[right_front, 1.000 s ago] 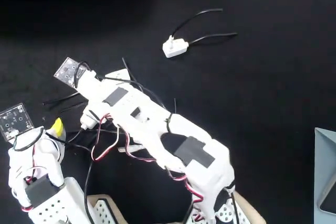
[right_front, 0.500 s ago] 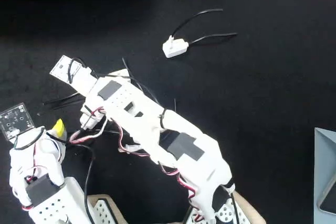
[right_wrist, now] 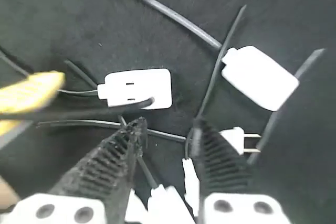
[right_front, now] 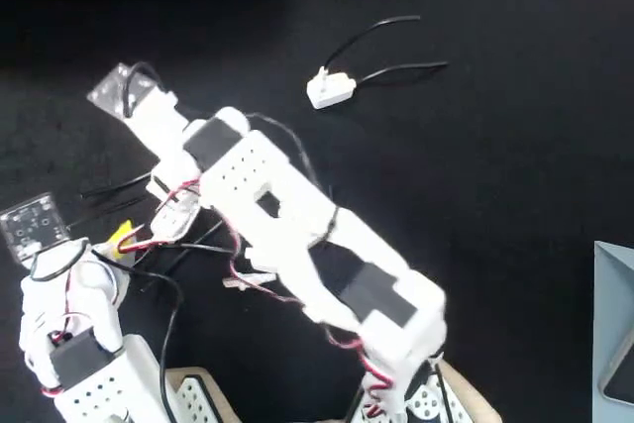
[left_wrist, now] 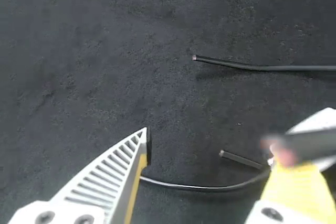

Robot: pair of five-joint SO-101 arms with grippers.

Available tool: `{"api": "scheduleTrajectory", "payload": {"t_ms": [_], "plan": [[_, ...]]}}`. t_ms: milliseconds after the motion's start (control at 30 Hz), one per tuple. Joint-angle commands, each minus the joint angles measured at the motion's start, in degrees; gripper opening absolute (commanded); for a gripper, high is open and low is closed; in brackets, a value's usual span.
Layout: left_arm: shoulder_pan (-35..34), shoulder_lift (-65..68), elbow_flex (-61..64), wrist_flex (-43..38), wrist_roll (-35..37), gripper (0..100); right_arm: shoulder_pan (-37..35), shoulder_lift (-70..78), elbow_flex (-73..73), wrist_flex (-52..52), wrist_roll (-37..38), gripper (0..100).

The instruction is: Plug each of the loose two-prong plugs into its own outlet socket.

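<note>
- Black ribbed fingers of my right gripper (right_wrist: pixel 169 129) stood apart, empty, low over tangled cables (right_wrist: pixel 173 11).
- A white outlet socket (right_wrist: pixel 139 88) lay just past one fingertip, and a loose two-prong plug (right_wrist: pixel 237 139) lay beside the other.
- My left gripper (left_wrist: pixel 207 145) hung open above the desk (left_wrist: pixel 79 40).

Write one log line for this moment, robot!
right pincer: open, near outlet socket | left pincer: open, above black wire | two-prong plug: loose
</note>
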Motion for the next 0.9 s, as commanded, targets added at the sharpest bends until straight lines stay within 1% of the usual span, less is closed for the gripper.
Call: {"api": "scheduleTrajectory", "payload": {"t_ms": [0,100,200,300,467,567,700,867], "plan": [[3.74,-0.35,-0.92,0.44,-4.22,36,1.32,-11.38,-2.51,5.10,-0.79,1.6],[6.55,-0.35,-1.10,0.44,-5.01,36,5.27,-19.03,-0.92,11.08,-0.79,1.2],[9.54,-0.26,-2.86,2.29,-8.53,36,11.43,-26.86,1.80,15.12,-2.29,1.1],[13.58,-0.26,-5.05,5.19,-8.97,36,18.02,-34.42,6.20,15.82,-6.51,1.1],[18.15,3.43,-8.92,7.30,-9.32,36,24.97,-44.09,18.59,15.03,-7.30,1.1],[20.44,11.34,-12.97,7.30,-12.66,36,29.54,-48.75,27.47,11.25,-7.30,1.1],[21.49,26.11,-20.79,6.77,-16.44,36,35.60,-53.67,39.34,2.29,-7.30,1.1],[21.05,43.52,-28.62,1.58,-21.89,36,40.44,-56.57,51.47,-9.32,-7.65,1.1]]}}
